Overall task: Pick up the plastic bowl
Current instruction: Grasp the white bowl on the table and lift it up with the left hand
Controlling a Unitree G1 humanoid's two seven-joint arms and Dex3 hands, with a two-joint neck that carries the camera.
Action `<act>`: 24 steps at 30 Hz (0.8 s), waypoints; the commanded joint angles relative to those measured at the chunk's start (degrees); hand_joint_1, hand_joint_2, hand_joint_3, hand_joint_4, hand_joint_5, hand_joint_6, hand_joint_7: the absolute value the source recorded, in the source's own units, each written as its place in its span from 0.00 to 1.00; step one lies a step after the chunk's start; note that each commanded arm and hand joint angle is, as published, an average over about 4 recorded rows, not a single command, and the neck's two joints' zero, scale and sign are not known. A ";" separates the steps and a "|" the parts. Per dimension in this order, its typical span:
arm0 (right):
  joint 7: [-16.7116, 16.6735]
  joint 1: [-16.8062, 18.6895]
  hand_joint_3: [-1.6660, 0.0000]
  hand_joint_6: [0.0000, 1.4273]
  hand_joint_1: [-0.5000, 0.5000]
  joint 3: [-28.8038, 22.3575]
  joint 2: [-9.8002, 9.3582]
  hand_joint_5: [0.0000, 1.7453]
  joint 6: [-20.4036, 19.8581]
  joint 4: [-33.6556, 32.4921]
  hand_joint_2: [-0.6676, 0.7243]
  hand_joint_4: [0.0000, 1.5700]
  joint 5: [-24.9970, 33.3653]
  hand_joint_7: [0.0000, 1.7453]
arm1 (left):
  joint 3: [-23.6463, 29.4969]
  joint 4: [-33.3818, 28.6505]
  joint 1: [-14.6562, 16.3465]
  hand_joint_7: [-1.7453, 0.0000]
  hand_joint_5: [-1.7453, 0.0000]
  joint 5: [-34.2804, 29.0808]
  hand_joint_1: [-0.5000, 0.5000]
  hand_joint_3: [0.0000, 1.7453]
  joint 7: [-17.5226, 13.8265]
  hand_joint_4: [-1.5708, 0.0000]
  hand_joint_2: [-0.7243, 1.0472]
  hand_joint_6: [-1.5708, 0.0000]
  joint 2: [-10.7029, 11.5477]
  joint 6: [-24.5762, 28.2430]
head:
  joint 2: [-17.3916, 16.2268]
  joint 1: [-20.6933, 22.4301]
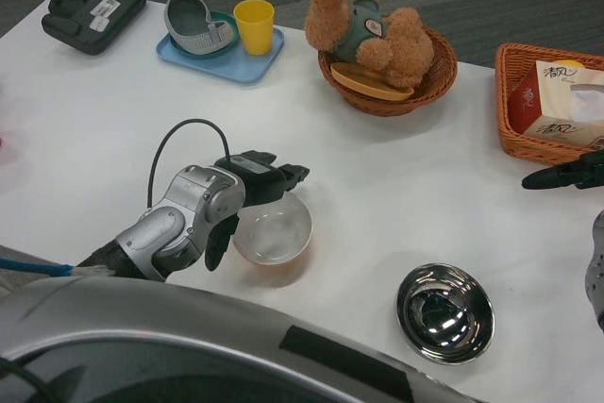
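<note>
The clear plastic bowl [274, 230] is seen against the white table [396, 167], left of centre and near the front edge. My left hand [247, 188] is on its far-left rim. The fingers [283, 176] reach over the far edge and the thumb [219, 241] comes down outside the left wall, but the hand is open and does not grip the bowl yet. A dim brownish shadow lies under the bowl, and I cannot tell whether it is off the table. My right hand [566, 176] waits at the right edge with nothing in it, fingers pointing left.
A steel bowl [444, 312] sits at the front right. Behind are a wicker bowl [434, 77] with a teddy bear [363, 16], an orange basket [514, 129] of tissue packs, a blue tray [222, 63] with a yellow cup [254, 25], and a black device [94, 8].
</note>
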 commanded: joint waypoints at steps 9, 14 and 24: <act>-0.43 1.11 1.00 0.00 0.04 -0.14 -0.68 0.00 -0.89 0.16 1.00 0.00 0.39 0.00 | -8.00 -0.60 -5.36 1.00 1.00 -2.37 0.00 0.00 -0.23 1.00 0.40 1.00 5.65 2.72 | -0.17 0.30; -0.52 1.11 1.00 0.00 0.02 -0.06 -0.84 0.00 -0.97 0.16 1.00 0.00 0.46 0.00 | -10.88 -0.54 -7.91 1.00 1.00 -4.59 0.00 0.00 -0.20 1.00 0.40 1.00 7.85 3.31 | -0.13 0.53; -0.56 1.68 1.00 0.00 0.04 0.21 -1.39 0.00 -0.97 -0.10 1.00 0.00 0.74 0.00 | -14.33 0.85 -11.42 1.00 1.00 -11.82 0.00 0.00 -0.20 1.00 0.48 1.00 10.22 3.33 | -0.37 -0.08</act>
